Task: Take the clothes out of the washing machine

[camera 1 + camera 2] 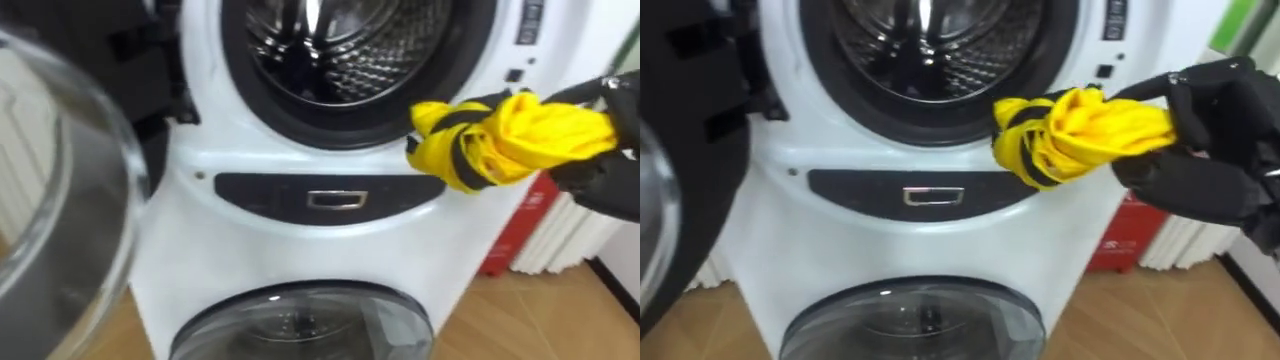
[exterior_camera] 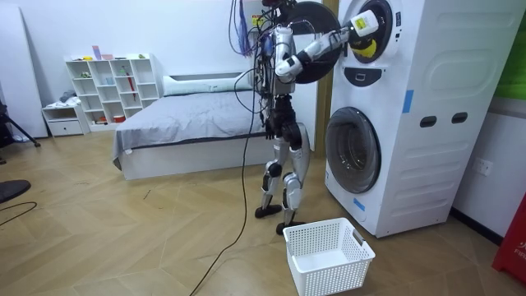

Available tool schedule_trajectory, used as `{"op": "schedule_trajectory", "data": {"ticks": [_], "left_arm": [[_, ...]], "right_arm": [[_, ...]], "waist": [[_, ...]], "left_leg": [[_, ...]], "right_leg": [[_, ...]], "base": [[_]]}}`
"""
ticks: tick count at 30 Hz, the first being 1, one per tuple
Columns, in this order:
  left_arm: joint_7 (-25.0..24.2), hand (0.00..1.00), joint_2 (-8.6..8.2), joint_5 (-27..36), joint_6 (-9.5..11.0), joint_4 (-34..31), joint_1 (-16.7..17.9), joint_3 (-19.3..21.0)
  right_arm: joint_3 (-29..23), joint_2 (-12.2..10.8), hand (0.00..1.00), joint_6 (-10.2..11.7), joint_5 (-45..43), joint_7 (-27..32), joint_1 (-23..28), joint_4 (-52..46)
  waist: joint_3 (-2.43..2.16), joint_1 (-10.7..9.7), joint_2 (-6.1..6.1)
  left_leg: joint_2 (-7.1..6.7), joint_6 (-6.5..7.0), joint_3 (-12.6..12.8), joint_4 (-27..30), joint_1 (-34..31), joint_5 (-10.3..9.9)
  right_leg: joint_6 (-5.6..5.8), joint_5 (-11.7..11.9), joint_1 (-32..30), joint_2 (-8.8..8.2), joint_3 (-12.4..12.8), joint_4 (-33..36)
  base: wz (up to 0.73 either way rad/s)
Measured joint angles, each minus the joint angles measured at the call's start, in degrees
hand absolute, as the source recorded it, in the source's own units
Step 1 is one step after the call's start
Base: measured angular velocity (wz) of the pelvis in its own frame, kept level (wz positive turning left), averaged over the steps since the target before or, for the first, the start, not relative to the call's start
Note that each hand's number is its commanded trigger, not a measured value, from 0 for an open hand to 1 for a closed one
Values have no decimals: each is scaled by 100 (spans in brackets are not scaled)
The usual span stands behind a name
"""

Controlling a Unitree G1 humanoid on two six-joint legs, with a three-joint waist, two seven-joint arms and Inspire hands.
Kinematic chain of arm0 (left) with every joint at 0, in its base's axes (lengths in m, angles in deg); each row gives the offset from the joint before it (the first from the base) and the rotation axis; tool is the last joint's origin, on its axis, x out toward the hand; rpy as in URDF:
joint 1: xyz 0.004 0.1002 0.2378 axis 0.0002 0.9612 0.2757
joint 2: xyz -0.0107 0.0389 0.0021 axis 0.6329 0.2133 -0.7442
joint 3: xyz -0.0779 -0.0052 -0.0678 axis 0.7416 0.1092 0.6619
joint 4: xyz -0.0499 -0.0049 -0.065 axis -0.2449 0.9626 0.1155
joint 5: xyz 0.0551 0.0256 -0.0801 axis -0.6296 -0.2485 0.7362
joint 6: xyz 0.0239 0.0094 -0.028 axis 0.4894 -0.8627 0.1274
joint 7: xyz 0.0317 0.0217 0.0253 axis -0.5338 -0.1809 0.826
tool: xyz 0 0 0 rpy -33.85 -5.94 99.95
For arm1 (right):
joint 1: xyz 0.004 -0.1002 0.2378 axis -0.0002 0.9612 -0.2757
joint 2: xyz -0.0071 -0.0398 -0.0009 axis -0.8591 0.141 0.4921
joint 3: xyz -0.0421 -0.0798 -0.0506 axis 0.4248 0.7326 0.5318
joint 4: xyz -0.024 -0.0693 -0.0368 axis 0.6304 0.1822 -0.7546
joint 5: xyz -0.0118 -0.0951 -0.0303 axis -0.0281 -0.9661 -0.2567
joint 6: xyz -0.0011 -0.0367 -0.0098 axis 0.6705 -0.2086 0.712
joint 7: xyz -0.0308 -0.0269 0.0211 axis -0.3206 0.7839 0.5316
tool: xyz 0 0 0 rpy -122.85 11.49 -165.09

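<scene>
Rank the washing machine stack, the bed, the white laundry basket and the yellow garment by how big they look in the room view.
1. washing machine stack
2. bed, though farther from the camera
3. white laundry basket
4. yellow garment, clutched in the right hand

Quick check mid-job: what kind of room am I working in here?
Probably a bedroom with a laundry corner: a bed, a white shelf unit, and stacked washing machines, where the right hand holds a yellow garment.

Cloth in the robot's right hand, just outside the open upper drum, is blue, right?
No: the cloth is yellow, as the left eye view shows. The right hand does hold it just outside the open upper drum.
</scene>
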Motion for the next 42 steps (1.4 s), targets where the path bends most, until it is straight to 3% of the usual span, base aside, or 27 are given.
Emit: {"op": "schedule_trajectory", "data": {"ticks": [3, 7, 10, 12, 16, 18, 22, 24, 26, 29, 31, 33, 36, 38, 39, 41, 42], "left_arm": [[-78, 0, 35, 8, 0, 0, -80, 2], [-94, 0, 92, 8, 1, 97, -335, -7], [-151, 0, 175, 18, 0, 106, -510, -12], [-271, 0, 273, 11, 0, 106, -714, -94], [-423, 0, 377, 17, 22, 97, -1028, -138], [-520, 0, 470, 36, 10, 95, -1249, -370], [-638, 0, 475, 81, 4, 92, -1491, -898], [-731, 0, 473, 104, -6, 91, -1580, -1157], [-761, 0, 433, 150, 6, 57, -1635, -1391], [-837, 0, 327, 152, 3, 71, -1677, -1656], [-847, 0, 326, 175, 7, 107, -1696, -1749], [-846, 0, 311, 340, 24, 173, -1734, -1887], [-846, 0, 245, 499, 74, 172, -1721, -1916], [-845, 0, 208, 631, 93, 176, -1730, -1944], [-845, 0, 192, 710, 113, 187, -1706, -2000], [-845, 0, 165, 709, 124, 207, -1696, -2033], [-844, 0, 159, 711, 127, 208, -1700, -2033]], "right_arm": [[-163, -184, 100, 161, 4, -58, 274, 25], [-177, -329, 100, 159, 151, -107, 637, 160], [-214, -333, 100, 160, 198, -130, 834, 352], [-301, -388, 100, 160, 175, -129, 922, 558], [-322, -442, 100, 159, 183, -221, 954, 974], [-310, -548, 100, 154, 156, -346, 1013, 1383], [-108, -683, 100, 145, 163, -358, 1051, 2071], [169, -824, 100, 162, 154, -348, 1024, 2554], [392, -854, 100, 149, 125, -364, 968, 3111], [721, -908, 100, 160, -146, -327, 660, 3901], [1004, -924, 100, 160, -261, -229, 436, 4486], [1273, -927, 100, 161, -287, -117, 262, 5038], [1490, -928, 100, 225, -285, -5, -31, 5640], [1615, -945, 100, 392, -286, 64, -216, 6092], [1687, -961, 100, 466, -293, 157, -354, 6374], [1700, -975, 100, 494, -293, 253, -516, 6628], [1703, -976, 100, 511, -294, 288, -565, 6721]], "waist": [[4, -79, -21], [12, -277, 6], [29, -469, 83], [65, -611, 147], [75, -814, 230], [79, -883, 254], [70, -922, 365], [87, -921, 463], [67, -908, 542], [67, -887, 834], [68, -869, 936], [91, -791, 1115], [81, -740, 1305], [89, -740, 1368], [22, -743, 1462], [50, -720, 1498], [43, -724, 1529]], "left_leg": [[49, -49, 274, 15, -27, -35], [112, -102, 553, 83, -21, -118], [174, -149, 881, 82, -20, -171], [154, -157, 1152, 74, -43, -178], [171, -180, 1491, 74, -88, -197], [149, -182, 1680, 99, -85, -198], [147, -184, 1962, 139, -101, -199], [156, -205, 2013, 196, -163, -220], [151, -201, 2076, 230, -254, -233], [132, -178, 2137, 305, -480, -294], [102, -177, 2182, 305, -561, -294], [69, -164, 2184, 307, -686, -287], [32, -123, 2127, 347, -826, -262], [45, -122, 2089, 393, -909, -262], [39, -114, 2056, 395, -993, -259], [37, -96, 2039, 384, -1087, -253], [35, -91, 2024, 385, -1113, -249]], "right_leg": [[-34, 20, -163, 101, 250, 76], [-68, 47, -235, 231, 551, 95], [-84, 64, -390, 354, 795, 180], [-83, 74, -556, 420, 997, 269], [-71, 119, -727, 528, 1288, 314], [-68, 134, -832, 593, 1483, 387], [-49, 178, -913, 662, 1704, 384], [-43, 232, -986, 703, 1817, 373], [-25, 251, -1100, 705, 1860, 394], [10, 262, -1370, 723, 1930, 515], [21, 255, -1517, 731, 1961, 612], [36, 246, -1669, 712, 1946, 674], [48, 234, -1834, 680, 1936, 786], [43, 236, -1858, 662, 1895, 787], [42, 237, -1940, 646, 1878, 808], [48, 226, -2053, 628, 1878, 910], [48, 226, -2081, 618, 1866, 946]], "base": [[-50], [-43], [-57], [-55], [-50], [-40], [-39], [-30], [-15], [-21], [-13], [0], [4], [13], [11], [5], [7]]}}
